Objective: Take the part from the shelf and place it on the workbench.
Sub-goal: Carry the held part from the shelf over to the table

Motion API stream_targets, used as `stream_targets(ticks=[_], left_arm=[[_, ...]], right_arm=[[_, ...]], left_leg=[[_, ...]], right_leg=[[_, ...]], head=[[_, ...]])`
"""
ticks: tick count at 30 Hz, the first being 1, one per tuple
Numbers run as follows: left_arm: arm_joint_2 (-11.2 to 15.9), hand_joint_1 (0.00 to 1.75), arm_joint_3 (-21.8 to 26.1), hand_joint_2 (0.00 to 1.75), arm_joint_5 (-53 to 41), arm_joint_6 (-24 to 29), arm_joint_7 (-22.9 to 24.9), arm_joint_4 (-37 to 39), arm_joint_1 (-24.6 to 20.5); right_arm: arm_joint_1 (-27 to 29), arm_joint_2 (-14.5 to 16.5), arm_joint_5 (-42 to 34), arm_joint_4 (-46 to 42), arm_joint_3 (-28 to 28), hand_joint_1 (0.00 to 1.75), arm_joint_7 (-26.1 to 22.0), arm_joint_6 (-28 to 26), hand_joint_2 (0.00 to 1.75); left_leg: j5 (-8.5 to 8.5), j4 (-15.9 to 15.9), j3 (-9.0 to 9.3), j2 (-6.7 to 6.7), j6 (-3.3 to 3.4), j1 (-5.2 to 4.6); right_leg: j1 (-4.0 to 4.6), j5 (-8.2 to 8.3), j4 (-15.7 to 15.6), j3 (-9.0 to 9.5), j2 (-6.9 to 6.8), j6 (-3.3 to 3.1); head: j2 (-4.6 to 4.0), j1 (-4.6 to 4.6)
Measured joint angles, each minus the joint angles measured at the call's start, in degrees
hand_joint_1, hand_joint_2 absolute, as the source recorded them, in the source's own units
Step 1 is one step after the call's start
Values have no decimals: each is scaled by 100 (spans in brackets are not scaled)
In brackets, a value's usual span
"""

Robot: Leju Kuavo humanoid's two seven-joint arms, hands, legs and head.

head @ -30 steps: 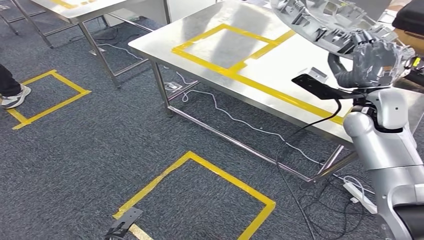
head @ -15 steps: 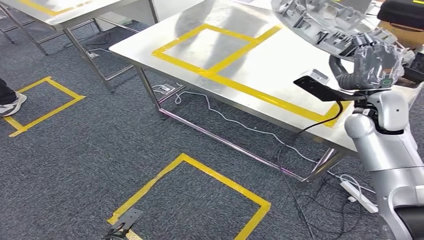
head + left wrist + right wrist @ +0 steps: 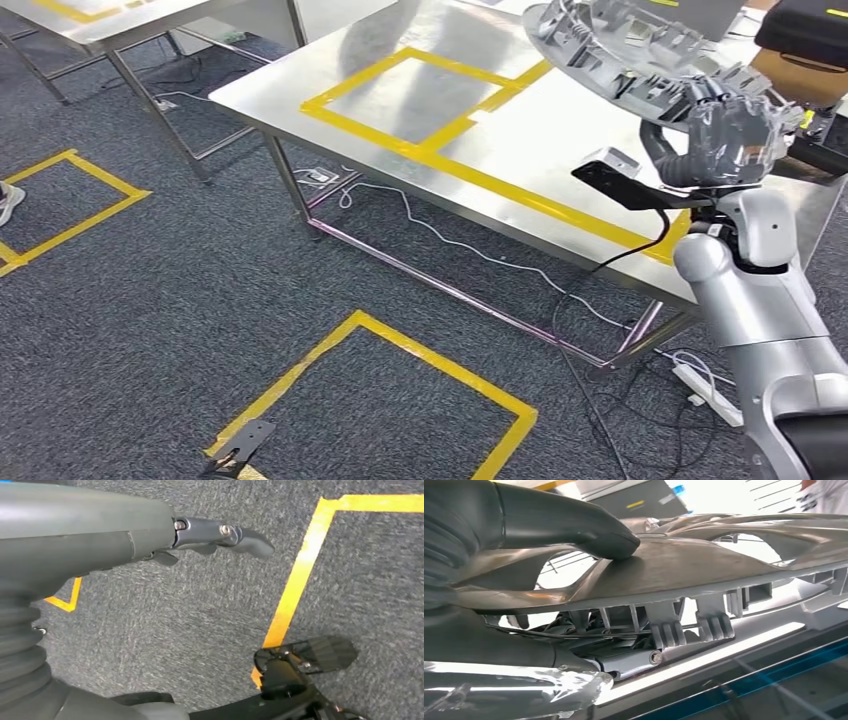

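Carrying the part, the right hand grasps its rim above the worktop; next it must lower it. Left hand released.

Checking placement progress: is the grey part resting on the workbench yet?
No. The right hand holds the grey part tilted above the workbench.

No text, label, brand, number or sign can be read anywhere; the yellow tape on the surface forms plain outlines without lettering.
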Motion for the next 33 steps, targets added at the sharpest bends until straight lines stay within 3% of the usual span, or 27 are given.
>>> stream_targets(ticks=[1, 3, 5, 6, 7, 9, 10, 12, 16, 24, 33], left_arm=[[3, 0, 0, 175, 0, 2, 1, 0, -3], [-6, 0, -1, 175, 1, 3, 0, 1, -3], [-14, 0, -1, 175, 11, 3, -6, 1, 13], [-17, 0, 0, 175, 20, 3, -14, 1, 21], [-20, 0, 1, 175, 28, 0, -24, 1, 23], [-22, 0, 1, 175, 36, -8, -44, 1, 16], [-20, 0, 1, 175, 36, -13, -50, 1, 11], [-16, 0, 1, 175, 36, -22, -56, 1, 7], [-18, 0, 1, 175, 35, -32, -62, 1, 6], [-18, 0, 1, 175, 35, -34, -70, 1, 8], [-17, 0, 1, 175, 33, -34, -75, 1, 14]], right_arm=[[8, 1, -1, 1, 3, 175, -4, 0, 175], [8, 1, -3, 4, 5, 175, -8, -1, 175], [25, 1, -3, 8, 4, 175, -9, -2, 175], [36, 1, -3, 11, 4, 175, -10, -2, 175], [43, 1, -2, 13, 4, 175, -11, -2, 175], [35, 1, -4, 14, 1, 175, -13, -4, 175], [19, 1, -5, 14, -2, 175, -14, -5, 175], [-15, 1, -3, 13, -5, 175, -16, -12, 175], [-22, 1, 4, 15, -8, 175, -16, -14, 175], [-9, 1, 86, 82, 21, 175, -24, -12, 175], [-52, 1, 150, 117, 24, 175, 15, -2, 175]], left_leg=[[-10, -28, 33, -7, 29, 1], [-45, -42, 76, -19, 82, -13], [-91, -36, 133, -21, 108, -24], [-122, -32, 176, -23, 110, -26], [-161, -27, 230, -27, 106, -25], [-251, 0, 325, -44, 71, -31], [-288, 24, 344, -53, 52, -41], [-315, 59, 339, -64, 51, -69], [-294, 18, 323, -51, 98, -77], [-252, -31, 284, -38, -24, -62], [-222, -27, 272, -48, -18, -87]], right_leg=[[17, -106, 211, -108, -19, -16], [86, -386, 988, -551, -34, -100], [155, -444, 1568, -959, -20, -154], [174, -296, 1532, -1010, -20, -157], [181, -47, 1254, -938, -29, -151], [182, 457, 420, -605, -78, -127], [179, 580, 106, -456, -97, -128], [174, 592, -111, -336, -99, -133], [168, 595, -134, -381, -52, -151], [191, 621, -130, -427, -52, -217], [164, 667, -147, -420, -65, -202]], head=[[0, 9], [0, 22], [0, 22], [0, 22], [0, 22], [0, 26], [0, 26], [0, 11], [0, -5], [0, -3], [0, -1]])
